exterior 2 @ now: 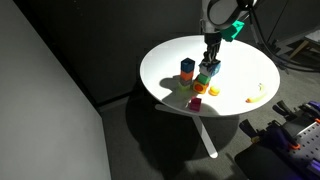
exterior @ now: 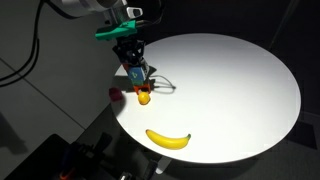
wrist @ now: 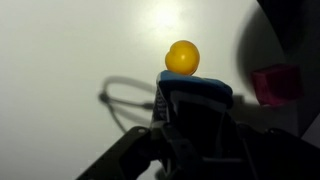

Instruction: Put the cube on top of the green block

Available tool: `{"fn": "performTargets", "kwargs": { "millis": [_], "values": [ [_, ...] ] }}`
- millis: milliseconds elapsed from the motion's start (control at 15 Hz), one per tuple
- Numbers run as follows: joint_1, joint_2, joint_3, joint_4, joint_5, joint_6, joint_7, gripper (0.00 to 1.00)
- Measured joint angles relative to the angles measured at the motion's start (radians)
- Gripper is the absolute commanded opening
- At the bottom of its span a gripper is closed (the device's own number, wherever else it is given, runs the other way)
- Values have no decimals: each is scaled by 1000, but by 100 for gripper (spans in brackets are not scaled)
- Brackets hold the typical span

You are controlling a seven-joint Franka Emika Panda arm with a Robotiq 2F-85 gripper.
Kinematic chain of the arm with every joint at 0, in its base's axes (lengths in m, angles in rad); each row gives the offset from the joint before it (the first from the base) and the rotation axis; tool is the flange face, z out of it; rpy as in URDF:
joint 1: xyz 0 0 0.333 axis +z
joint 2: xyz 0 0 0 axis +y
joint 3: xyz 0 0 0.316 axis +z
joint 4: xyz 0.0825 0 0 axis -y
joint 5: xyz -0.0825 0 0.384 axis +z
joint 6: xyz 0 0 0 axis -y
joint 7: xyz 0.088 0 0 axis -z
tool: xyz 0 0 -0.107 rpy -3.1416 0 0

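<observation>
Releasing the cube [wrist: 195, 92]: the fingers [exterior: 132, 60] are opening at its sides, with the cube between them in the wrist view. Green block [exterior 2: 203, 83] sits on an orange block just below the fingers. Cube is directly over it; contact or gap not readable. Orange ball [wrist: 182, 57] just beyond the fingertips, red block [wrist: 274, 84] off to one side. Judged: carry and lowering done; release under way.

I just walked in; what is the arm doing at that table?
The arm's tool is releasing the cube low over the white table. The green block sits just below it; whether the cube already rests on it is unclear. A banana lies apart near the edge.
</observation>
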Motion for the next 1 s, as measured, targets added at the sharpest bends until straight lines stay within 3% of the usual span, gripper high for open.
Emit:
{"fn": "performTargets", "kwargs": {
  "millis": [267, 1000],
  "values": [
    [-1, 1, 0, 0, 0, 0, 0, 100],
    [-15, 0, 2, 0, 16, 0, -6, 100]
  ]
}}
